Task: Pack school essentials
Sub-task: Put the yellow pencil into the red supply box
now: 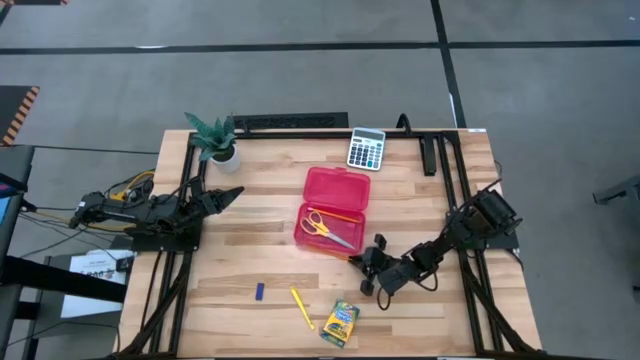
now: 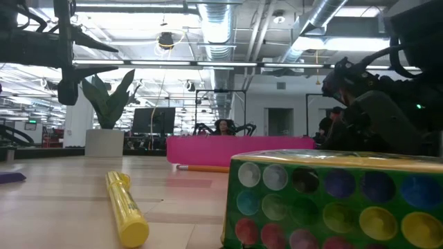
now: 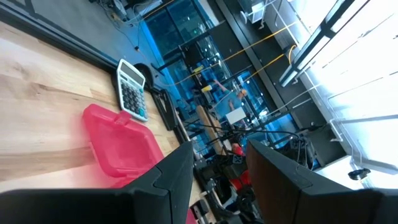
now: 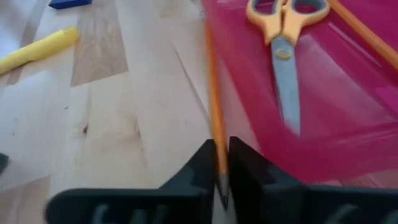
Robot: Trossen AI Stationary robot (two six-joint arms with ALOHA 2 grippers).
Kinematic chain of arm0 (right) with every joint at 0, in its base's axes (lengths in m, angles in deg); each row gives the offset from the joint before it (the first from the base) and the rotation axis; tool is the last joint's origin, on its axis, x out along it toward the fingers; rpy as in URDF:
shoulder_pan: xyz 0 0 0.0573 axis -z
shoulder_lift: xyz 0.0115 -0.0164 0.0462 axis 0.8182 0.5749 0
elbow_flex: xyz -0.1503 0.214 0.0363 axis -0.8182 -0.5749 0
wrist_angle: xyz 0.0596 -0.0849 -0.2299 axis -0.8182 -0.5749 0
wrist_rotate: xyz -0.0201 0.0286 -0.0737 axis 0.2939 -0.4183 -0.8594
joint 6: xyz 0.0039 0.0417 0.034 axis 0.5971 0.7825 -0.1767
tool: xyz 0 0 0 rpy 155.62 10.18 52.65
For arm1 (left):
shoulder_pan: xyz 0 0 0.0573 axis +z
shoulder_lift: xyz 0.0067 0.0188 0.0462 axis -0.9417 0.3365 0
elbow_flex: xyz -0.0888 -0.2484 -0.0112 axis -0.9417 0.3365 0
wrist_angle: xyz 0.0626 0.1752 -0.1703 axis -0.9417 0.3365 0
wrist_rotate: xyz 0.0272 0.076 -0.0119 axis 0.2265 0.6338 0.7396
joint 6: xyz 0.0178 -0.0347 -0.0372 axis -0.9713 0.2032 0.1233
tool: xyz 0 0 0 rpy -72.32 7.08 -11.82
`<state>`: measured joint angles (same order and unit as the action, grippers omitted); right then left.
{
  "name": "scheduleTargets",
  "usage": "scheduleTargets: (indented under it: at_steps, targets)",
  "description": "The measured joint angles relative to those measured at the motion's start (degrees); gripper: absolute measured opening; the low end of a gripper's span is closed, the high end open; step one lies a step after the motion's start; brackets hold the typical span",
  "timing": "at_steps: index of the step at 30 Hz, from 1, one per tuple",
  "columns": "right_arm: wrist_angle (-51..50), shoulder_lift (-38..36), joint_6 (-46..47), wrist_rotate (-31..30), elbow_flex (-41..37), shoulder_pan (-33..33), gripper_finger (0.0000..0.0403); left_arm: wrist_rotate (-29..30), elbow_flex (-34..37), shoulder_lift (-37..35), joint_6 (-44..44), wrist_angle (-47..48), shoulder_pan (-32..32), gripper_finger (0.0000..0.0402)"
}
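Note:
The red case [image 1: 335,190] lies open in the middle of the table, holding the yellow-orange-handled scissors [image 1: 328,228] and an orange pencil [image 1: 346,214]. My right gripper [image 1: 357,262] sits low at the case's near right corner, shut on another orange pencil [image 4: 213,93] that runs beside the case's edge. Near the table's front edge lie the blue piece [image 1: 259,291], the yellow stick [image 1: 302,308] and the crayon box [image 1: 339,322]. My left gripper [image 1: 232,195] hovers open left of the case, touching nothing. My right gripper pinches the orange pencil near one end [image 4: 218,163] between its two fingertips. The fingers [image 4: 200,168] come low from the table's near right side and lie along the pencil, which sticks out ahead of them beside the case wall [image 4: 249,118]. Whether it rests on the table I cannot tell.
A grey calculator [image 1: 366,148] lies behind the case at the far edge. A potted plant [image 1: 215,140] stands at the far left, close to my left arm. Bare wood stretches between the case and the left arm, and along the right side.

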<state>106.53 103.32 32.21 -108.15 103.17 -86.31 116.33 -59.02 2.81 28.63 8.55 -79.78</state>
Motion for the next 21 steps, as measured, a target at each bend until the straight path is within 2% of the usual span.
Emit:
scheduleTargets:
  at_steps: [5,12,17,21]
  targets:
    - [0.2,-0.2,-0.1,0.3,0.0,-0.4,0.0010,0.0,0.0,0.0,0.0,0.0,0.0,0.0137]
    - [1.3,0.2,-0.1,0.7,2.9,-1.0,0.0012,0.0,0.0,0.0,0.0,0.0,0.0,0.0137]
    - [1.2,0.5,-2.4,5.3,6.5,-1.6,0.0010,0.0,0.0,0.0,0.0,0.0,0.0,0.0137]
    - [1.6,0.5,-6.1,5.8,9.7,-1.2,0.0015,0.0,0.0,0.0,0.0,0.0,0.0,0.0137]
